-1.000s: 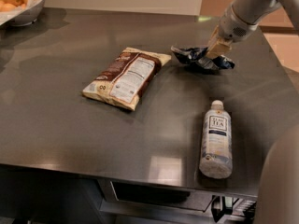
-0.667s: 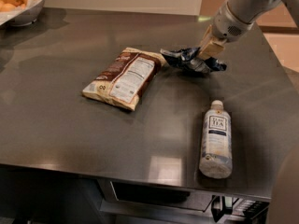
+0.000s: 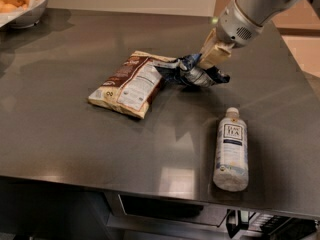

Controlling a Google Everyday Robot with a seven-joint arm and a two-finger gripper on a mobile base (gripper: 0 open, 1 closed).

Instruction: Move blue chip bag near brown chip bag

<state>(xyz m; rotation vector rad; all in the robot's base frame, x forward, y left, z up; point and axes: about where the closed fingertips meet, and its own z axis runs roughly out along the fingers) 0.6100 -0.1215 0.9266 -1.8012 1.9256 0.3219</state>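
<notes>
The blue chip bag (image 3: 189, 73) is a small crumpled navy foil bag on the dark table, its left tip touching or overlapping the right edge of the brown chip bag (image 3: 128, 83). The brown chip bag lies flat, tan with a dark brown panel and a white nutrition label. My gripper (image 3: 209, 60) comes down from the upper right and is opening to release the blue chip bag, its tan fingers (image 3: 214, 55) at the bag's top.
A clear tea bottle (image 3: 230, 150) with a blue-white label lies on its side near the front right edge. A white bowl of oranges (image 3: 21, 3) stands at the back left corner. The table's (image 3: 75, 149) front edge runs along the bottom.
My gripper has dragged the blue chip bag leftward across the table, from well right of the brown bag to right against its right edge.
</notes>
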